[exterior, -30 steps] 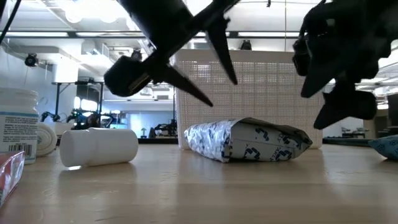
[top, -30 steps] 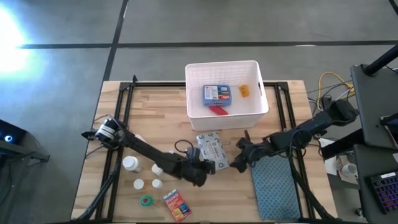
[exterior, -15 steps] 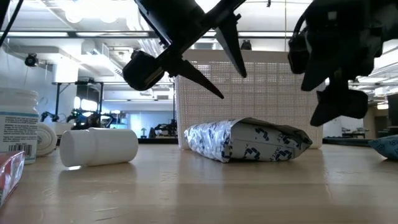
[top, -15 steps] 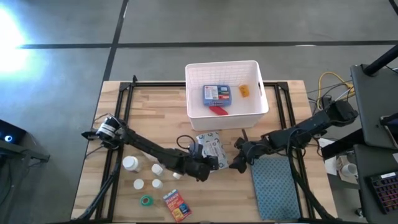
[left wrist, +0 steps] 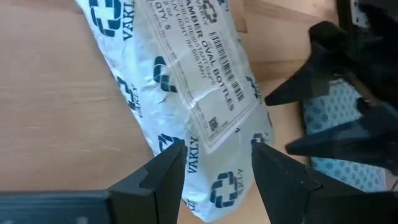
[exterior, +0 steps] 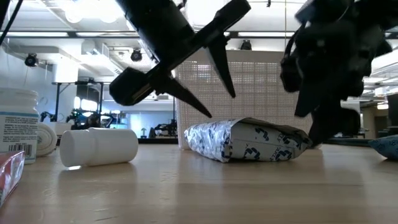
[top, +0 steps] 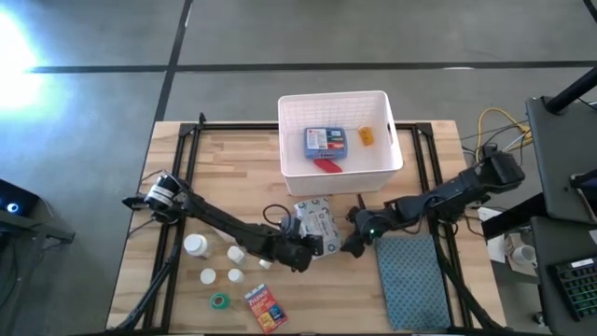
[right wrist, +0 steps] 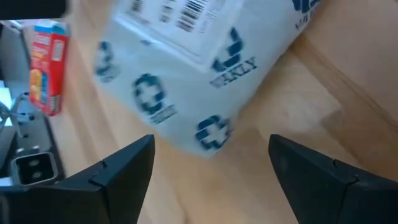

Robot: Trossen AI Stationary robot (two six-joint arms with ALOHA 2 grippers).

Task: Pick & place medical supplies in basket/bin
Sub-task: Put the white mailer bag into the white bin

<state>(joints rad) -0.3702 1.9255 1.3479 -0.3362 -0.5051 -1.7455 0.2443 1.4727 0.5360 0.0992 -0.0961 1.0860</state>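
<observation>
The white-blue bottles packet point(top: 317, 222) lies flat on the table just in front of the white basket point(top: 384, 159). My left gripper point(top: 311, 246) hovers open over the packet's near end, and in its wrist view its fingers point(left wrist: 166, 167) frame the packet point(left wrist: 186, 93). My right gripper point(top: 353, 243) is open and low at the packet's right end point(exterior: 305, 140); its wrist view shows the packet point(right wrist: 180, 68) between its wide-spread fingers point(right wrist: 124, 168). A blue box point(top: 326, 142), a red tube point(top: 326, 165) and an orange item point(top: 367, 136) lie in the basket.
Near the left edge lie white bottles point(top: 194, 245) point(top: 235, 252), small jars point(top: 207, 275), a green tape roll point(top: 220, 301) and an orange-red box point(top: 266, 308). The teal-grey mat point(top: 410, 275) lies under the right arm. Black frame rails run along both table sides.
My right gripper has moved toward the table's left and come down beside the packet's right end. My left gripper has shifted a little toward the packet, rising first and then dropping closer over it. The packet has stayed where it was.
</observation>
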